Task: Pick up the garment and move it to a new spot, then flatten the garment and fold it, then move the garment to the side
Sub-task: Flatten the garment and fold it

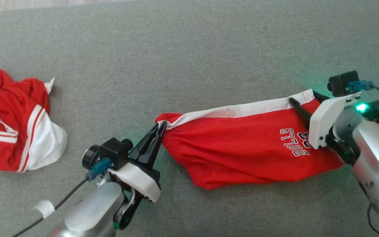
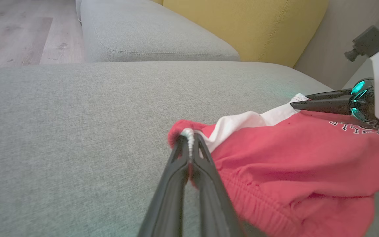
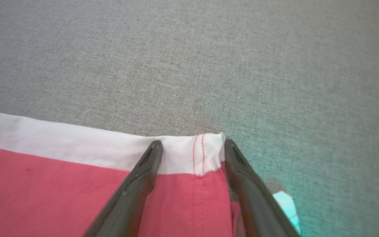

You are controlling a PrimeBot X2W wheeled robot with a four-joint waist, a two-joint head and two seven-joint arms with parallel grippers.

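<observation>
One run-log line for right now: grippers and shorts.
left gripper: shut on red shorts, left end | right gripper: open, astride white-trimmed corner | red shorts: lying on grey cushion, unfolded

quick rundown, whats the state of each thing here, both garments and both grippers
red Bulls shorts, lying spread on the grey cushion, unfolded, wrinkled toward the left end
left gripper, jaws shut on the shorts' left corner
right gripper, jaws open, straddling the shorts' white-trimmed right corner
second red and white garment, crumpled in a heap, apart from both grippers
</observation>
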